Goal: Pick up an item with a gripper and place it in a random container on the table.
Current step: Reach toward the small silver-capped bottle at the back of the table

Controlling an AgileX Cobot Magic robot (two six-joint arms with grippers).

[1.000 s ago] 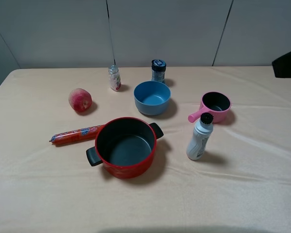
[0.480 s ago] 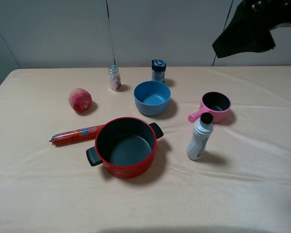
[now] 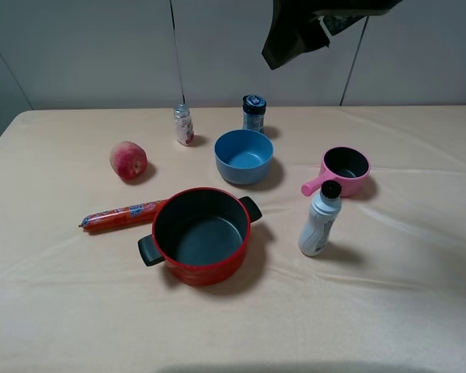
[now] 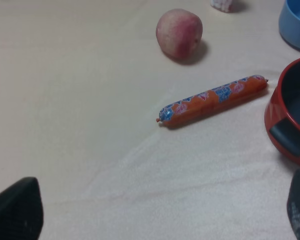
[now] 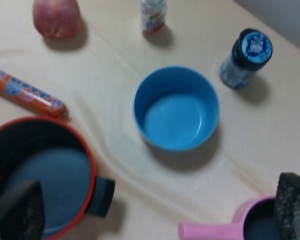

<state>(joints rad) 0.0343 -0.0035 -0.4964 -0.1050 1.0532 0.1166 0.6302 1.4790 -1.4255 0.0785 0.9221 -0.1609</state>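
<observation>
While the small clear bottle (image 3: pixel 184 124) stands left of the blue bowl (image 3: pixel 244 155), the right gripper (image 5: pixel 152 210) hangs above that bowl, seemingly well clear, jaws spread.

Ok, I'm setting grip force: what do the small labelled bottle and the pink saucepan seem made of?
The small bottle looks like clear plastic or glass: see-through above its pink-red-white label, with a silvery cap, maybe metal. The pink saucepan looks like smooth plastic or coated metal: even pink outside, dark dull inside. Neither can be settled.
</observation>
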